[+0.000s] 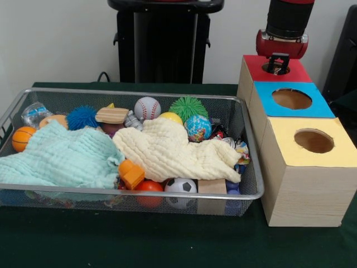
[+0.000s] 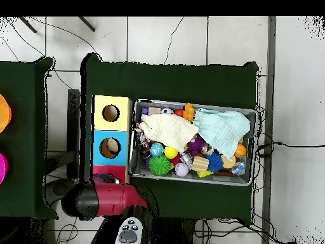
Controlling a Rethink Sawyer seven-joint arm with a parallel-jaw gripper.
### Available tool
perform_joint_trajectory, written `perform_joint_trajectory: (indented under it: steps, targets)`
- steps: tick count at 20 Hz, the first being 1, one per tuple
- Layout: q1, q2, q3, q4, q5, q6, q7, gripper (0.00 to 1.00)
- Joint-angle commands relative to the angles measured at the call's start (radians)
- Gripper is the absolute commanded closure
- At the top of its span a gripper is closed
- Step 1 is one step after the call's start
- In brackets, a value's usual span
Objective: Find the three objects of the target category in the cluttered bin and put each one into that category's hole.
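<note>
Hand (image 1: 277,65) position: directly over the hole of the red box (image 1: 295,71), with dark tips at the opening. Whether the tips are spread or closed cannot be told.

Bin (image 1: 252,184) location: on the worktop (image 1: 134,240), just beside the row of red, blue (image 1: 318,107) and yellow boxes (image 1: 340,151).

Risks:
- Two cloths, mint (image 1: 61,159) and cream (image 1: 167,151), cover much of the bin; targets beneath may be missed, or a cloth may be pinched with an object.
- Balls such as the baseball (image 1: 147,108) and soccer ball (image 1: 180,186) are likely to roll under contact.
- Close packing invites a double grasp.
- Withdrawal from the hole risks snagging the box rim.
</note>
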Motion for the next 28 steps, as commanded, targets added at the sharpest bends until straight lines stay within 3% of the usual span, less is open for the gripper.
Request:
perform_joint_trajectory:
  steps: [1,14,19,20,28]
  targets:
    - [-0.014,0.015,0.051,-0.059,0.052,-0.049,0.207,1.0]
    - [-0.026,0.011,0.06,-0.055,0.047,-0.047,0.197,1.0]
    - [-0.033,-0.006,0.06,-0.049,0.046,-0.004,0.187,1.0]
    - [-0.032,-0.009,0.058,-0.047,0.047,0.003,0.188,0.0]
    - [-0.037,-0.021,0.054,-0.067,0.036,0.036,0.167,0.0]
